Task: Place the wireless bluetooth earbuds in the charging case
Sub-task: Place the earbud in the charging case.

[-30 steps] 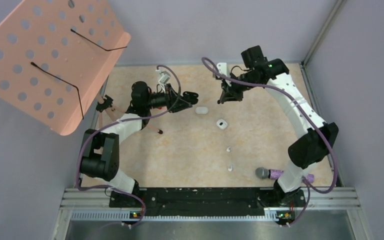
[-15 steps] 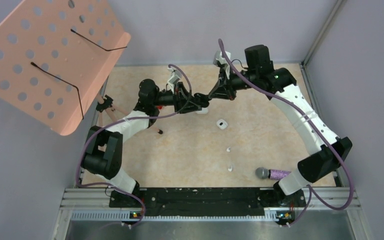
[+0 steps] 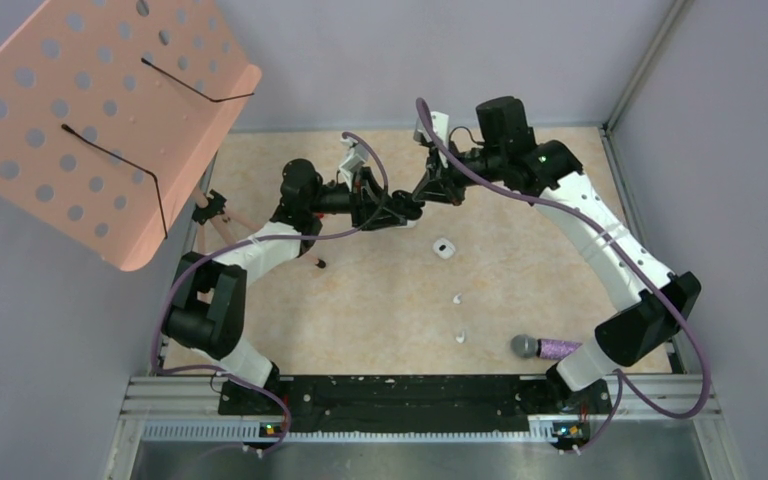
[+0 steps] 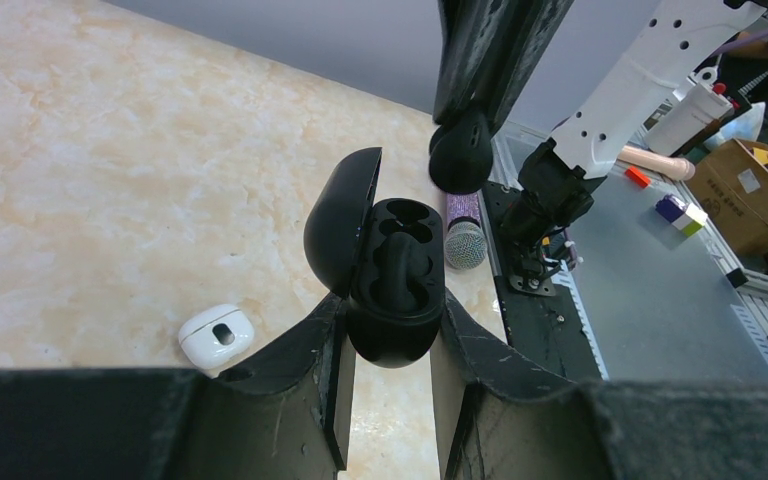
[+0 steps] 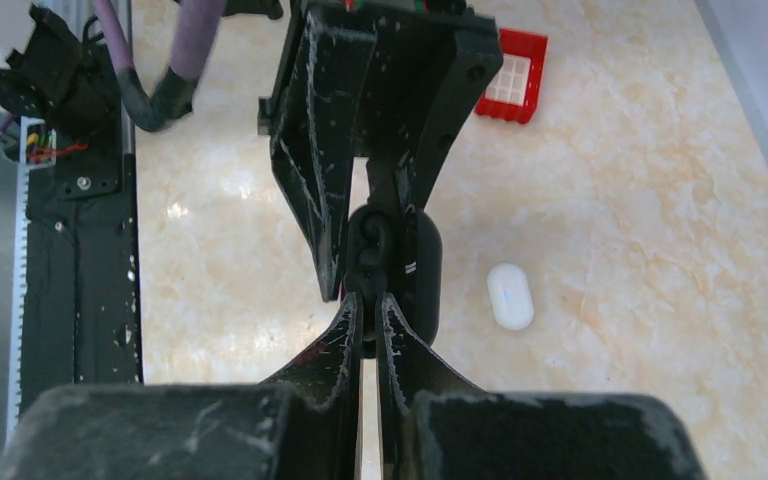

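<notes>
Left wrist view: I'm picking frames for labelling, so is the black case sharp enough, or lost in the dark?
Left wrist view: the open black case is sharp, evenly lit, sockets readable. Right wrist view: it merges with the black fingers around it, foreground soft.

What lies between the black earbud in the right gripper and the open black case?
Nothing: the left wrist view shows a small bare gap between the earbud and the case, which the left gripper holds.
</notes>
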You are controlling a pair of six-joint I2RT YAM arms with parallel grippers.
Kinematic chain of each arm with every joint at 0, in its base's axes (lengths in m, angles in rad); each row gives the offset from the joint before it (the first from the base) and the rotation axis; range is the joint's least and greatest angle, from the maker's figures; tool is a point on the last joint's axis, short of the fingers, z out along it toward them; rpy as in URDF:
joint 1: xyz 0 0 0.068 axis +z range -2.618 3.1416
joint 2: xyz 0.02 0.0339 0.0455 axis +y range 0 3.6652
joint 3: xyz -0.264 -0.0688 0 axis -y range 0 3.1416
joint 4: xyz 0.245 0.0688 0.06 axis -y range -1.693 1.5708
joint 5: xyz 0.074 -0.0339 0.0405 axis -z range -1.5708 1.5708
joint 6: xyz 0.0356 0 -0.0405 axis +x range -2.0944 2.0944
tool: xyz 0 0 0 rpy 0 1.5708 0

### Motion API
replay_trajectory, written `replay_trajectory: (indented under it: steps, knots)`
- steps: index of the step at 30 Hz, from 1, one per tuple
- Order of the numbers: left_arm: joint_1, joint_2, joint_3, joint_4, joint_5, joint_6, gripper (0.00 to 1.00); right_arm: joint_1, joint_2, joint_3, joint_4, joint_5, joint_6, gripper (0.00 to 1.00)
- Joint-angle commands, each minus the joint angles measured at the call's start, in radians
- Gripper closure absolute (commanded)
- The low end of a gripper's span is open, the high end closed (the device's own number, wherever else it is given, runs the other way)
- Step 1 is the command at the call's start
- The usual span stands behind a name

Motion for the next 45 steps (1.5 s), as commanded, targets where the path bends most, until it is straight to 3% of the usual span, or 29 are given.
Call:
replay_trajectory:
  steps: [1, 26, 30, 36, 38, 45]
  knots:
    - [-0.003, -0.043, 0.04, 0.023, 0.02, 0.018, 1.0, 0.017, -0.008, -0.026, 0.004, 0.037, -0.03, 1.0]
    - [-0.004, -0.036, 0.041, 0.049, 0.014, 0.001, 1.0, 0.026, 0.033, -0.077, 0.057, 0.047, 0.041, 0.99]
    - [-0.002, -0.037, 0.04, 0.026, -0.002, 0.016, 1.0, 0.028, 0.009, -0.058, 0.023, 0.041, 0.014, 0.81]
    - [-0.003, -0.034, 0.034, -0.05, -0.011, 0.066, 1.0, 0.027, -0.088, -0.001, -0.055, -0.002, 0.002, 0.66]
    - [-0.002, -0.031, 0.031, -0.062, -0.012, 0.073, 1.0, 0.028, -0.112, -0.002, -0.055, 0.003, 0.006, 0.55]
    - [-0.003, -0.036, 0.037, -0.06, 0.001, 0.076, 1.0, 0.027, -0.157, -0.162, 0.123, 0.087, 0.018, 0.2]
